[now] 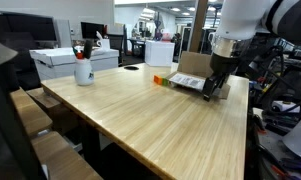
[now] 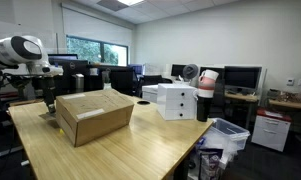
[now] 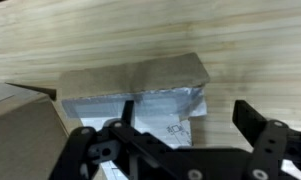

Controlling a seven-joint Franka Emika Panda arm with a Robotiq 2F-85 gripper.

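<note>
1. In an exterior view: gripper (image 1: 216, 90) low over the wooden table (image 1: 140, 125), just beside the cardboard box (image 1: 193, 64). Fingers too small here to judge. White mug (image 1: 83, 70) well apart, toward the opposite side of the table.
2. In an exterior view: gripper (image 2: 50, 103) behind the cardboard box (image 2: 90, 115), near a table corner. Nothing visibly carried; whatever lies beneath not discernible from this side.
3. In the wrist view: fingers (image 3: 265, 135) spread wide and clamped on nothing. Taped cardboard box flap (image 3: 140, 85) flat on the table just ahead of them, apparently untouched. Box corner at the left edge.
4. Progress, as a judgement: approach and rough alignment over the flap done; closing and grasp not yet made; flap unlifted on the table.
</note>
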